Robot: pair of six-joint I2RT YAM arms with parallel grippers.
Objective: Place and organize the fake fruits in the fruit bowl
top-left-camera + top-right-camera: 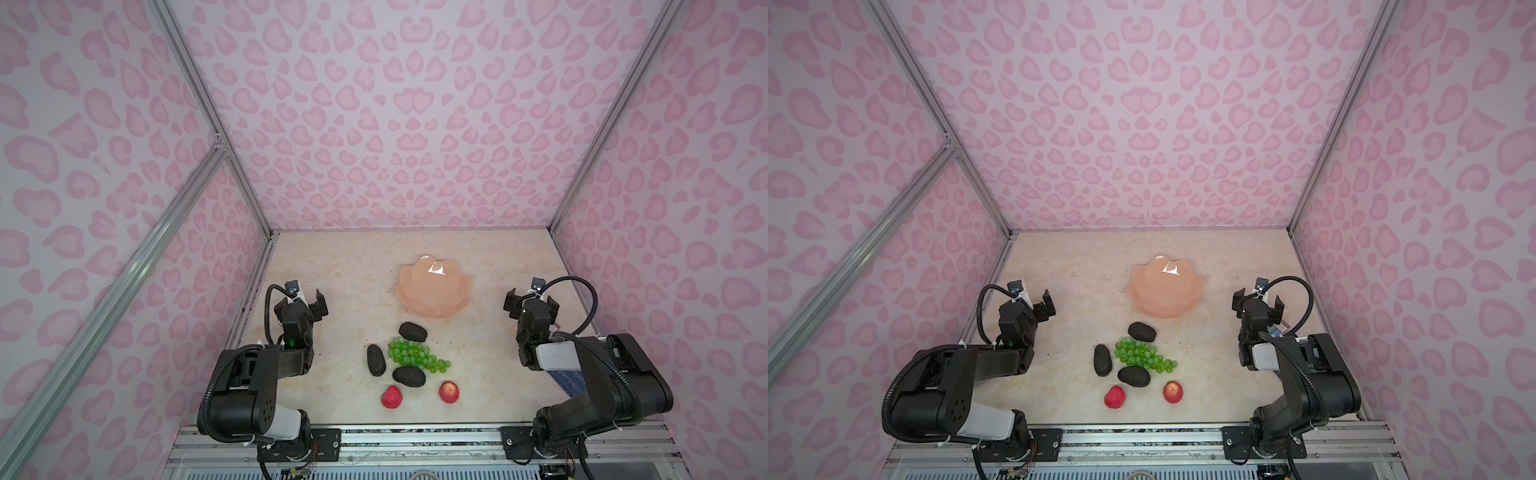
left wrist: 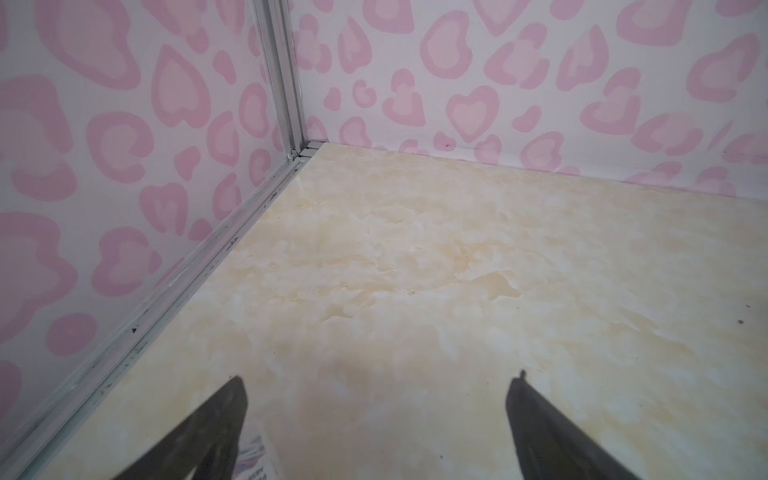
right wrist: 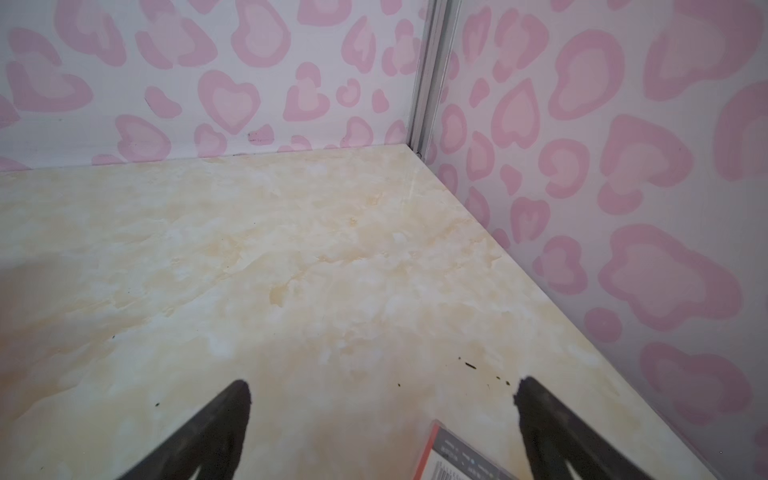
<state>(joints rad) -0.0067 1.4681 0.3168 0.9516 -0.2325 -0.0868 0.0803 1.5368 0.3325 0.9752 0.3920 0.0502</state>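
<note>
The left gripper [image 1: 305, 300] hangs over the left edge of the table [image 1: 332, 266], its jaws spread wide and holding nothing. Its wrist view shows tabletop between the fingers [image 2: 224, 415] and part of a printed packet by the left one. Toward the middle, all the fruits lie on the table in a loose cluster. The left avocado [image 1: 376, 360] lies lengthwise just beside the grapes [image 1: 415, 355]. The strawberry [image 1: 392, 397] sits nearest the front edge, close to the near avocado [image 1: 409, 376], which lies right against the front of the grapes in both top views. The far avocado [image 1: 412, 331] lies just behind the bunch, between it and the bowl [image 1: 432, 293]. The bowl stands empty, farther back and slightly right of the cluster. The round red-yellow fruit [image 1: 449, 392] rests alone at the front, right of the strawberry. The right gripper [image 1: 530, 300] hangs over the right side of the table, its jaws likewise spread wide and empty. A red-edged packet [image 3: 457, 453] lies on the table under it.
</note>
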